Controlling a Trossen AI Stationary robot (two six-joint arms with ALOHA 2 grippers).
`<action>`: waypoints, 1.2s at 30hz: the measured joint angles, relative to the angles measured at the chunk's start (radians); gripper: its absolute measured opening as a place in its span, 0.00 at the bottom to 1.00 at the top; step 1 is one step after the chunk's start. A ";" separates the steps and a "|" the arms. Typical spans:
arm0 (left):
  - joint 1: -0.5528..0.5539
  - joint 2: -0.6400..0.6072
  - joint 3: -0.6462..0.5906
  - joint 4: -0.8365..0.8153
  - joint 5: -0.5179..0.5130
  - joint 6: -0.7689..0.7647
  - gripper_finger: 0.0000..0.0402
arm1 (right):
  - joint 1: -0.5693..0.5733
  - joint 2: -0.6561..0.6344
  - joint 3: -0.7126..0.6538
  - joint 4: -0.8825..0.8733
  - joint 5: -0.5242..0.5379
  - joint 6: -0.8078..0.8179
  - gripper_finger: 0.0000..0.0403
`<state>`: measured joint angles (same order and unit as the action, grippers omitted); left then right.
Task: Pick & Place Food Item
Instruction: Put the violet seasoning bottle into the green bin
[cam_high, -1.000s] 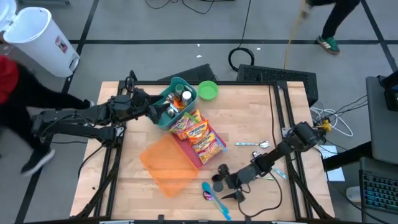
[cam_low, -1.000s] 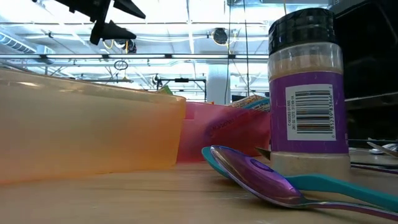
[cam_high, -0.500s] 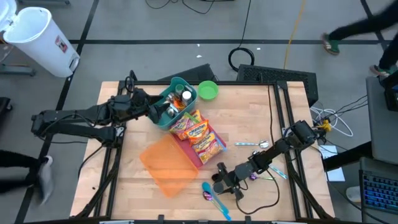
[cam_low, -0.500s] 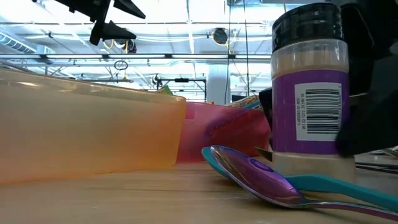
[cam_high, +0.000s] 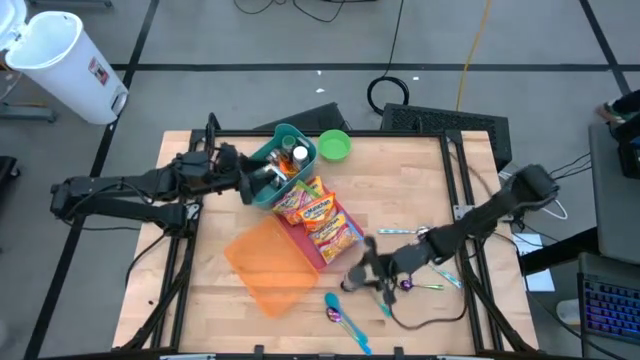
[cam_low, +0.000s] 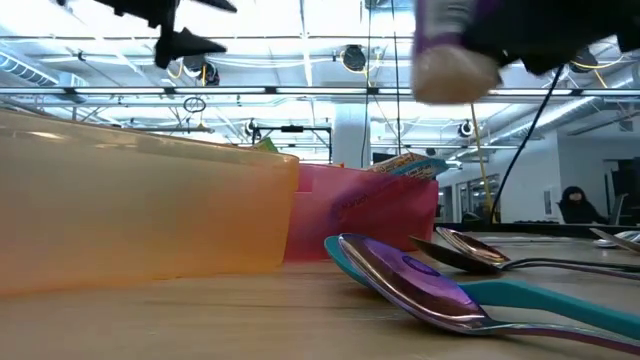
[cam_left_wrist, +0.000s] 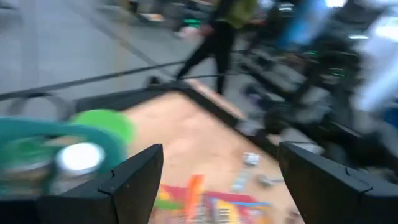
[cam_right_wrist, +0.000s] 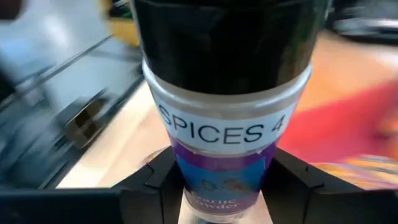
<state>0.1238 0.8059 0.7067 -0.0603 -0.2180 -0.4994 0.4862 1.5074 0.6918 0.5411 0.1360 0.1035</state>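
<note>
A spice jar (cam_right_wrist: 227, 124) with a black lid and a white and purple label hangs in the air in my right gripper (cam_right_wrist: 224, 193), right of the orange bin (cam_high: 270, 262). In the low view only its pale bottom (cam_low: 455, 55) and part of its label show, high above the table. My left gripper (cam_left_wrist: 224, 180) stands open by the teal basket (cam_high: 283, 160) at the far middle of the table, with nothing between its fingers. My right gripper pinches the jar's purple-labelled lower body (cam_right_wrist: 186, 180) between its two fingers (cam_right_wrist: 155, 183), one on each side. The fingers come roughly level from the table's right side. The jar is lifted clear of the table and tilted.
A pink bin of snack packets (cam_high: 318, 215) lies between the teal basket and the orange bin. A green bowl (cam_high: 334, 145) sits at the far edge. A purple spoon (cam_low: 420, 285) and a teal one (cam_low: 540, 300) lie near the front edge, and metal spoons (cam_high: 405, 232) to the right.
My right gripper has shut on the spice jar, which stood on the table by the spoons. It has lifted the jar clear, rising and going a little toward the far edge, and the jar has tipped from upright.
</note>
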 joint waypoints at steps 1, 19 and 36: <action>0.000 0.018 0.001 0.032 0.044 0.003 0.80 | -0.011 -0.041 0.000 -0.035 0.041 0.016 0.40; -0.037 0.663 0.538 -0.230 0.375 0.357 0.77 | -0.401 -0.088 0.002 -0.126 -0.011 0.102 0.38; -0.093 0.865 0.612 -0.144 0.340 0.487 0.79 | -0.400 -0.065 0.001 -0.134 -0.011 0.083 0.39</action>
<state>0.0303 1.6710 1.3182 -0.2042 0.1219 -0.0123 0.0860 1.4425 0.6926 0.4068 0.1251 0.1864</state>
